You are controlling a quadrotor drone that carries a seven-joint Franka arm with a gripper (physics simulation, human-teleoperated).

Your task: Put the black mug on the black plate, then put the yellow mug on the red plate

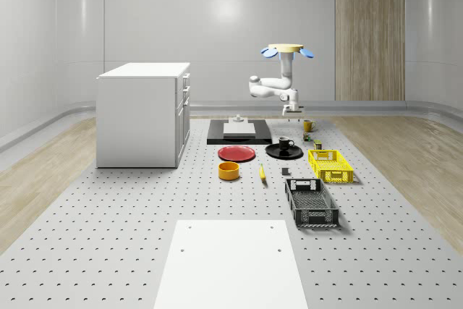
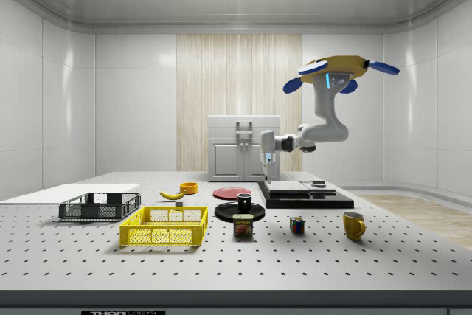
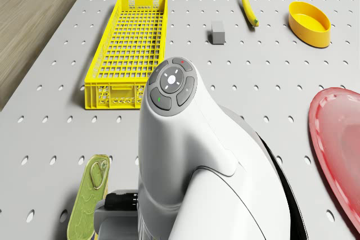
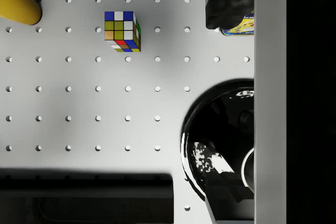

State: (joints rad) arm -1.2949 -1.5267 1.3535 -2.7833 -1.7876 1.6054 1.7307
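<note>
Black ceramic mug [image 1: 286, 142] already sits upright on the glossy round black plate [image 1: 275, 153], so judged from that, step one is done; what's left is the yellow mug. Glossy yellow ceramic mug [image 1: 308, 126] stands on the perforated grey worktop [image 1: 145, 236], far side, to the whole-scene view's right of the tool [image 1: 292, 111] and below it. Key relation: tool hangs in the air above the gap between black plate and yellow mug, mug slightly farther back; arm has to shift that way and come down. In the side view the mug handle points toward the camera and slightly to the right.

Drone [image 2: 341, 71] hovers above the far part of the worktop, arm bent down and forward. Cannot tell the tool's opening; nothing visibly held.

Flat glossy red round plate [image 1: 237, 153] lies just left of the black plate in the whole-scene view, apart from it, bare. Wrist view catches a small multicoloured puzzle cube [image 4: 122, 31] on the worktop, with a corner of yellow mug nearby. Mug looks smooth, rigid, likely slippery on the glaze.
</note>
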